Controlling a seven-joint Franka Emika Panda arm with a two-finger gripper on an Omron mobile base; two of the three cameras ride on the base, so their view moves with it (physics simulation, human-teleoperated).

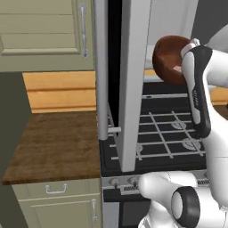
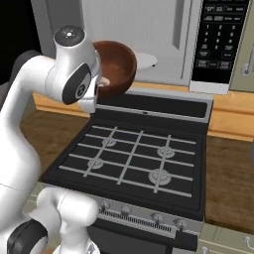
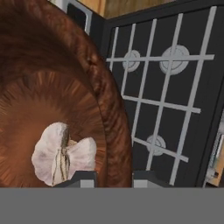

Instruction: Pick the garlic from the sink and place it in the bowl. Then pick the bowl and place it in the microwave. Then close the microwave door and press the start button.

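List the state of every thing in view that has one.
Garlic: lying inside the bowl.
Bowl: lifted off any surface, tilted, its rim between the gripper's fingers.
Gripper: shut on bowl.
Microwave: open, nothing on its turntable plate.
Microwave door: swung wide open.
Stove: burners unlit, nothing on the grates.

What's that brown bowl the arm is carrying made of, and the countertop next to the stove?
The bowl looks like polished wood: reddish-brown with fine streaks fanning out from its centre in the hand view, though glazed ceramic can't be ruled out. The countertop looks like dark mottled stone or laminate with a matte finish; its speckled brown pattern leaves that open. The garlic lies inside the bowl.
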